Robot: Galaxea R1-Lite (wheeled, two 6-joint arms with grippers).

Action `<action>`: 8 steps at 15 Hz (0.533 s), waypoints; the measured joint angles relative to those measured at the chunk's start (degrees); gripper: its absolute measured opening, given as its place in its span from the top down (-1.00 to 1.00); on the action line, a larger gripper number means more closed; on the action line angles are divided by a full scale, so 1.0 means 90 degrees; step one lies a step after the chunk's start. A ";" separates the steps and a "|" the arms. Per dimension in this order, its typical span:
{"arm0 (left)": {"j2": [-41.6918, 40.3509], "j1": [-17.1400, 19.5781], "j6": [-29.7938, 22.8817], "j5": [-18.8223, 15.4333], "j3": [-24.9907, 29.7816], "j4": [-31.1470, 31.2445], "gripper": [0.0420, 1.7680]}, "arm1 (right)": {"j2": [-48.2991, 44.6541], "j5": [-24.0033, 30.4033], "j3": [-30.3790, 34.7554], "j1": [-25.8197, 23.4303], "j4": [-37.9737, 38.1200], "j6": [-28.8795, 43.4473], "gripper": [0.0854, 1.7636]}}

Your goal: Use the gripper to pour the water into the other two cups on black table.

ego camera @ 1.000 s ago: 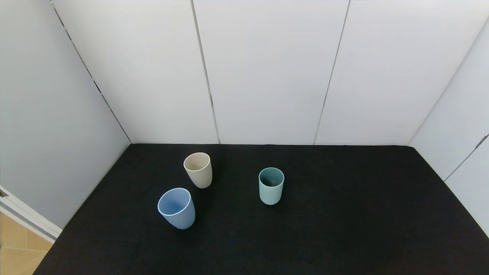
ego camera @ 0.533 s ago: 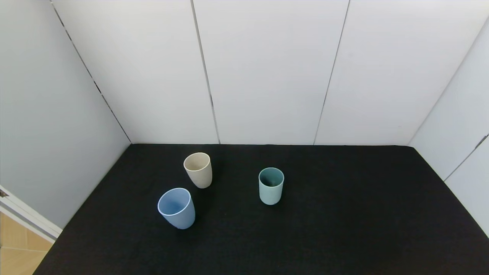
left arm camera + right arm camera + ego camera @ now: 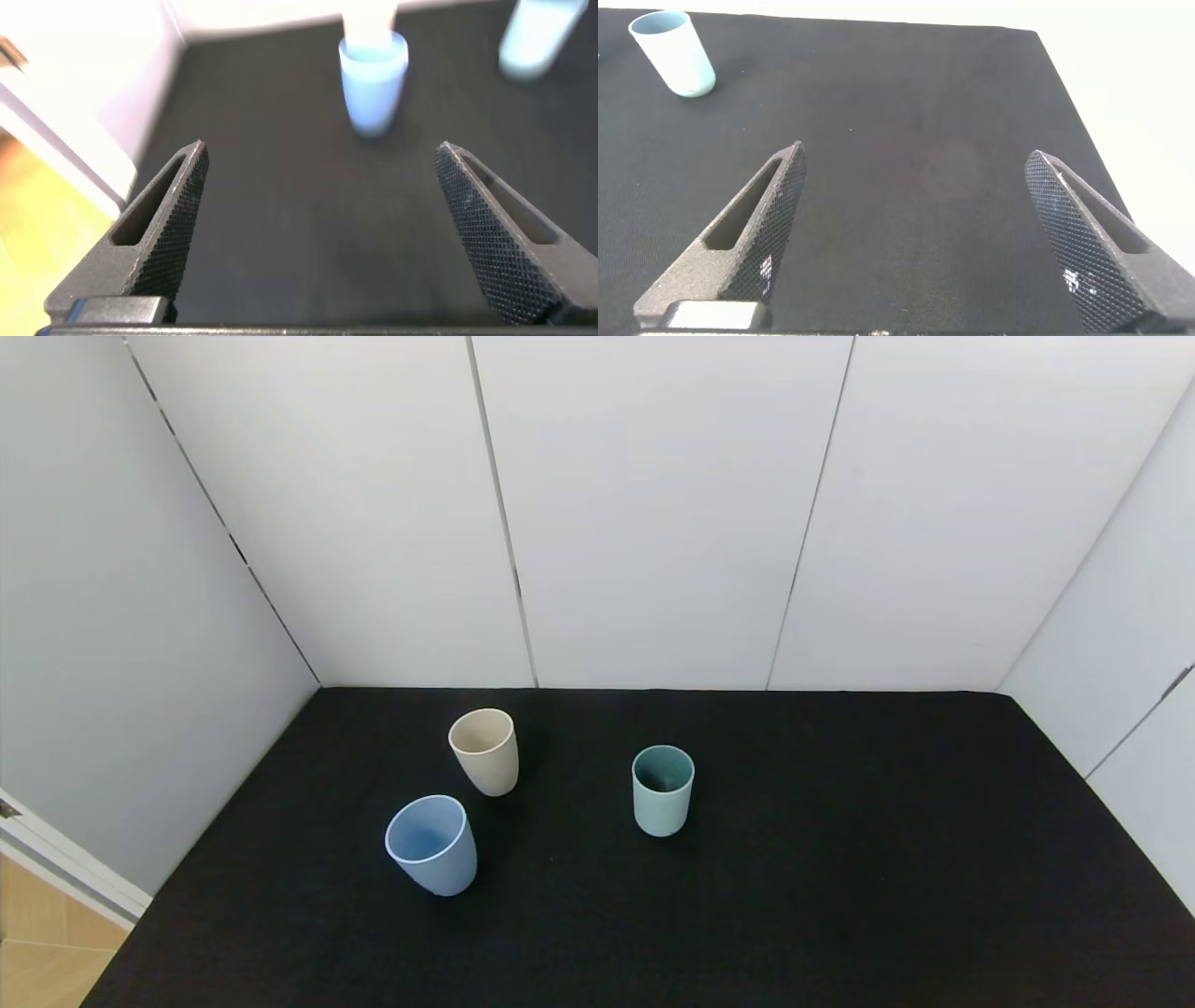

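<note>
The light blue cup (image 3: 430, 845) stood upright on the black table (image 3: 794, 896), toward its near left part. Just beyond it, a little to the right and apart from it, stood the beige cup (image 3: 485, 751), also upright. The teal-green cup (image 3: 663, 791) stood upright farther right, near the middle of the table and well apart from the other 2. Whether any cup held water could not be told.

Neither arm showed in the head view. In the left wrist view, the left gripper (image 3: 322, 229) hung over the near left part of the table with its 2 fingers (image 3: 173, 219) spread wide and nothing between them, the blue cup (image 3: 372, 79) ahead of it. The right gripper (image 3: 920, 233) was likewise wide open and empty over the right side of the table, with the teal-green cup (image 3: 674, 54) far off ahead. White wall panels (image 3: 653, 504) enclosed the table on 3 sides.
</note>
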 joint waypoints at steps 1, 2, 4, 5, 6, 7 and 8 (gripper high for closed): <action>0.0000 0.0000 -0.0138 0.0003 0.0024 0.0014 -0.94 | 0.0000 0.0000 0.0000 -0.0003 0.0003 0.0000 -0.94; 0.0000 0.0000 -0.0321 0.0009 0.0042 0.0009 -0.94 | 0.0000 0.0000 0.0000 -0.0003 0.0000 0.0000 -0.94; 0.0000 0.0000 -0.0416 0.0028 0.0049 0.0014 -0.94 | 0.0000 0.0000 0.0000 0.0000 0.0000 0.0003 -0.94; 0.0000 0.0000 -0.0456 0.0049 0.0054 0.0019 -0.94 | 0.0000 0.0000 0.0000 0.0000 0.0000 0.0000 -0.94; 0.0000 0.0000 -0.0469 0.0056 0.0054 0.0019 -0.94 | 0.0000 0.0000 0.0000 0.0000 0.0000 0.0000 -0.94; 0.0000 0.0000 -0.0432 0.0046 0.0054 0.0016 -0.94 | 0.0000 0.0003 0.0000 0.0000 0.0000 0.0000 -0.94; 0.0000 0.0000 -0.0427 0.0046 0.0054 0.0014 -0.94 | 0.0000 0.0000 0.0000 0.0000 0.0000 0.0000 -0.94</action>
